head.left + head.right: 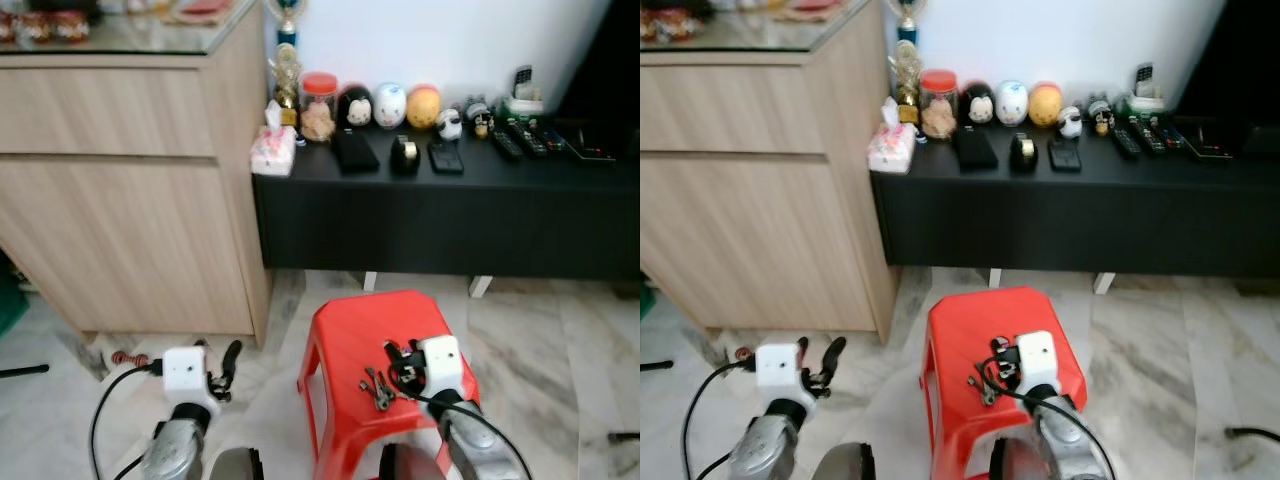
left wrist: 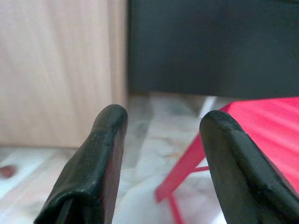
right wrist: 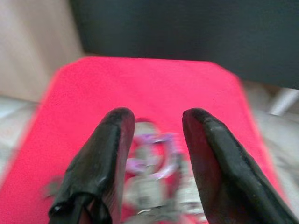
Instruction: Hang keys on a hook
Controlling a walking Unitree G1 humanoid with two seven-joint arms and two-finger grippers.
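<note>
A bunch of keys (image 1: pixel 378 388) lies on the near part of a red plastic stool (image 1: pixel 360 325). My right gripper (image 1: pixel 402 362) hovers just over the stool, right beside the keys. In the right wrist view its fingers (image 3: pixel 110 154) stand apart, and the blurred keys (image 3: pixel 154 179) show in the gap beneath them, so it is open. My left gripper (image 1: pixel 228 365) hangs low to the left of the stool, above the marble floor. It is open too, with nothing between its fingers (image 2: pixel 100 158).
A tall wooden cabinet (image 1: pixel 120 200) stands to the left. A low black console (image 1: pixel 450 220) along the back wall carries a tissue pack (image 1: pixel 272 150), a jar (image 1: pixel 318 105), figurines and remotes. A black cable (image 1: pixel 100 410) loops beside my left arm.
</note>
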